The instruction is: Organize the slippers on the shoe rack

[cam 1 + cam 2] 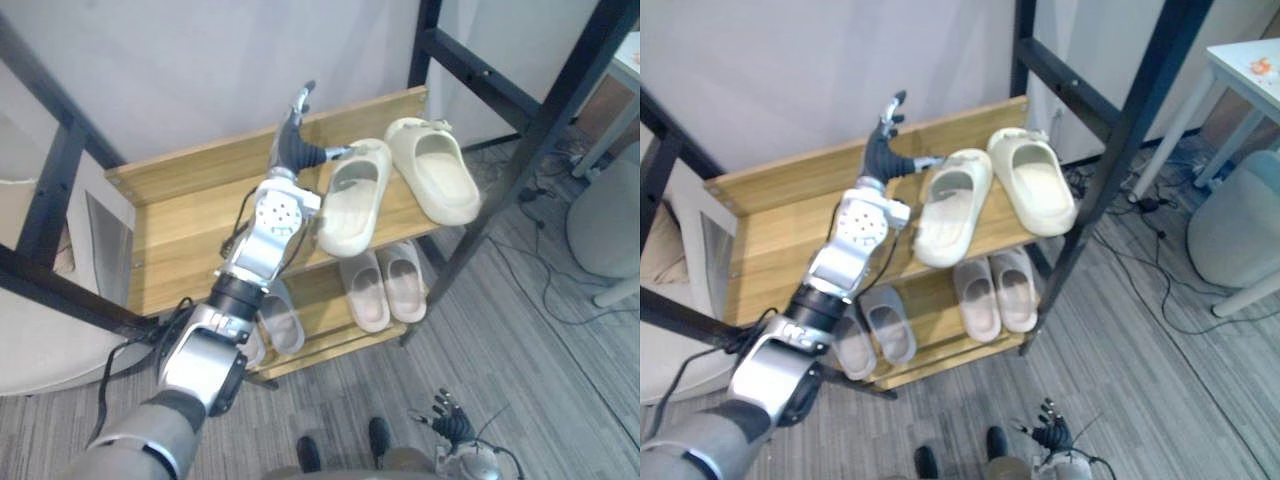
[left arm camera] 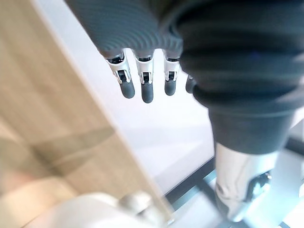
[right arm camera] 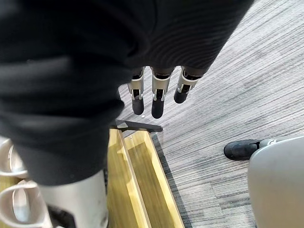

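Two cream slippers lie on the wooden upper shelf (image 1: pixel 190 215) of the shoe rack. The left cream slipper (image 1: pixel 352 195) is tilted and overhangs the front edge; the right cream slipper (image 1: pixel 435 170) lies beside it. My left hand (image 1: pixel 298 140) is raised over the shelf just left of them, fingers (image 2: pixel 147 88) straight, thumb tip by the left slipper's toe end. It holds nothing. On the lower shelf rest a pinkish pair (image 1: pixel 380 285) and a grey pair (image 1: pixel 272 322). My right hand (image 1: pixel 450 420) hangs low near the floor, open, fingers (image 3: pixel 156 102) straight.
Black frame posts (image 1: pixel 520 150) stand around the rack, with a white wall behind. A grey round seat (image 1: pixel 605 225) and a white table (image 1: pixel 1250 60) stand at the right, with cables on the carpet (image 1: pixel 560 300). A beige cushion (image 1: pixel 30 340) lies at the left.
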